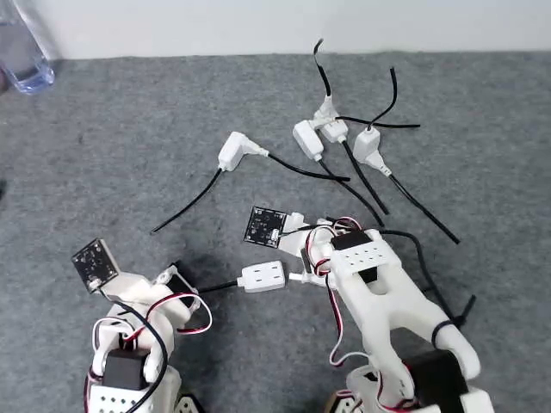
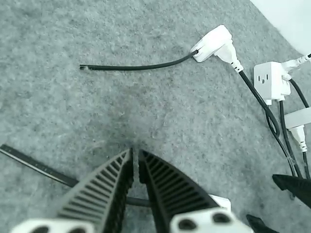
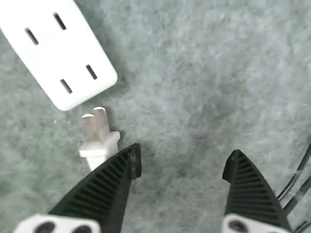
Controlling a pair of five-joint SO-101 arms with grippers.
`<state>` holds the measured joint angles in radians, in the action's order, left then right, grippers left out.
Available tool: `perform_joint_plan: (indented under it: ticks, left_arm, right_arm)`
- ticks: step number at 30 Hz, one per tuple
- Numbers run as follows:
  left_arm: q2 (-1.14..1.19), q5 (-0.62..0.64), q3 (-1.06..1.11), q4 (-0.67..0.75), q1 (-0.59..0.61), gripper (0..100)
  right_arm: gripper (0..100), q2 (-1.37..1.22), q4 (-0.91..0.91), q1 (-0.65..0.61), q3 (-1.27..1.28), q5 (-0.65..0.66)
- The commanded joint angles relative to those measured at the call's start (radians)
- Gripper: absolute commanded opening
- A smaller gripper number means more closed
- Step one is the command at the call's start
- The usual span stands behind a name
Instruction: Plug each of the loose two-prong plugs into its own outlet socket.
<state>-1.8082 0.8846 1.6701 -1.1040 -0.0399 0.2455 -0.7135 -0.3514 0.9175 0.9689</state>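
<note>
A white outlet strip lies on the grey carpet between the two arms, its slots facing up. My left gripper is shut on nothing above the strip's black cable, just left of the strip in the high view. My right gripper stands open low over the carpet, right of the strip. A small white two-prong plug lies beside one finger, outside the jaws. Its prongs point at the strip's end, a short gap away.
More white plugs with black cables lie farther back: one alone, and a cluster including a square adapter. Black cables trail right of the right arm. A clear bottle stands at the far left corner.
</note>
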Motion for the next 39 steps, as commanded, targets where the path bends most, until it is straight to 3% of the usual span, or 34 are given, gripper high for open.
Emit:
perform_joint_plan:
  ticks: [1, 29, 33, 39]
  left_arm:
    - [-0.012, -0.009, -0.004, 0.003, 0.005, 2]
    - [-0.012, -0.009, -0.004, 0.003, 0.006, 2]
    - [-0.012, -0.009, -0.004, 0.003, 0.009, 2]
    - [-0.012, -0.009, -0.004, 0.000, 0.011, 2]
  right_arm:
    - [26.2, 0.031, -0.048, -0.019, -0.043, -0.003]
    - [26.2, 0.251, -0.288, -0.139, 0.040, -0.055]
    - [26.2, 0.257, -0.300, -0.219, 0.095, -0.034]
    - [23.0, 0.248, -0.294, -0.217, 0.106, 0.061]
